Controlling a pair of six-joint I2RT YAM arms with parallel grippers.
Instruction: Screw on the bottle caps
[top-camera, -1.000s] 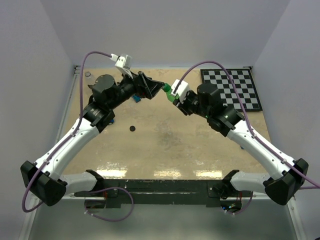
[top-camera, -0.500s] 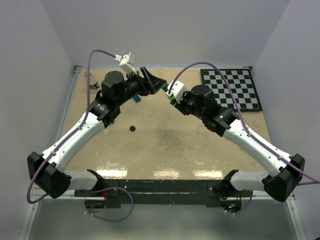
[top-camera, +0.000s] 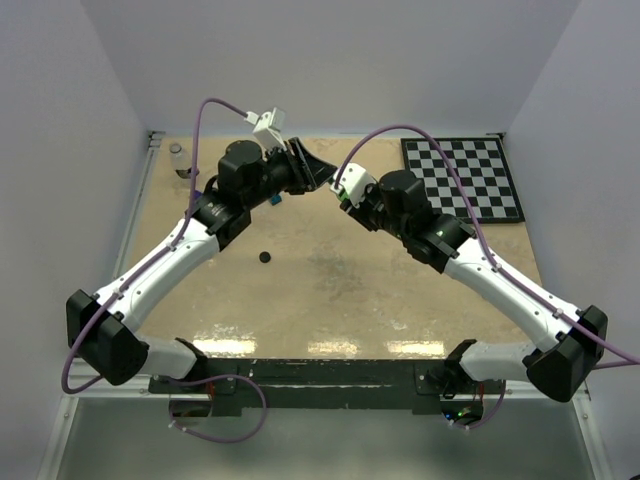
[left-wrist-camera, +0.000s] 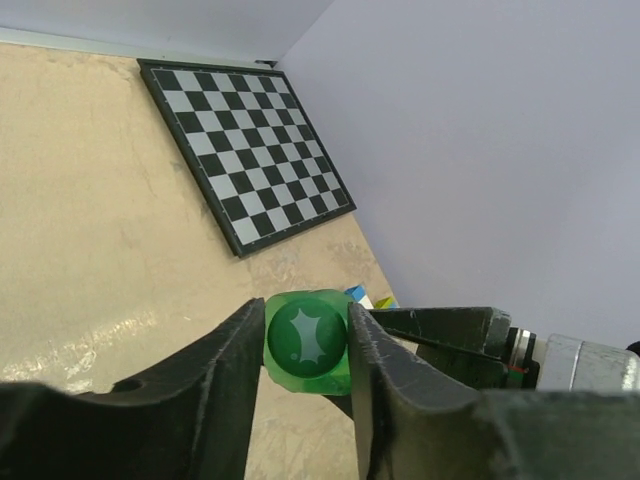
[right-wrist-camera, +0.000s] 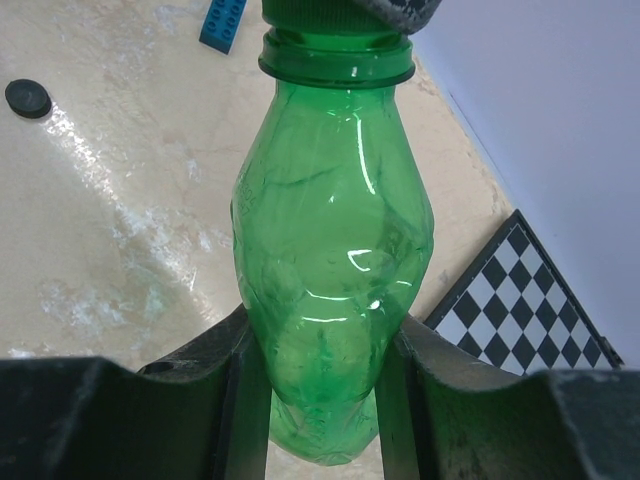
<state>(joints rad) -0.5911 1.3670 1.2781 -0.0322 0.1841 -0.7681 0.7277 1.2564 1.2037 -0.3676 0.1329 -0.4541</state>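
The two arms meet over the far middle of the counter (top-camera: 330, 290), tips facing each other. The right tool (right-wrist-camera: 320, 335) pinches the green bottle (right-wrist-camera: 330, 250) low on its body, one finger on each side below the widest part, close to the base. The bottle's long axis runs across those fingers, with the base beyond them and the neck pointing away, toward the left arm and the counter's far-left side.

The green cap (left-wrist-camera: 305, 338) sits on that neck. From the left wrist it is seen end-on, its flat top facing that camera. It lies between the fingers of the left tool (left-wrist-camera: 305, 310), which are drawn in against its left and right sides and pinch it. The cap and bottle share one axis, and it lines up roughly with the left tool's own reach. From above, little of the bottle shows between the two tools, and its height over the counter cannot be judged.

The black cap (top-camera: 265, 257) lies flat on the counter, left of centre and nearer than both tools, well apart from them. The clear bottle (top-camera: 178, 160) stands in the far-left corner. A blue brick (right-wrist-camera: 222, 22) lies on the counter near the left arm. The chessboard (top-camera: 462, 178) fills the far-right corner.
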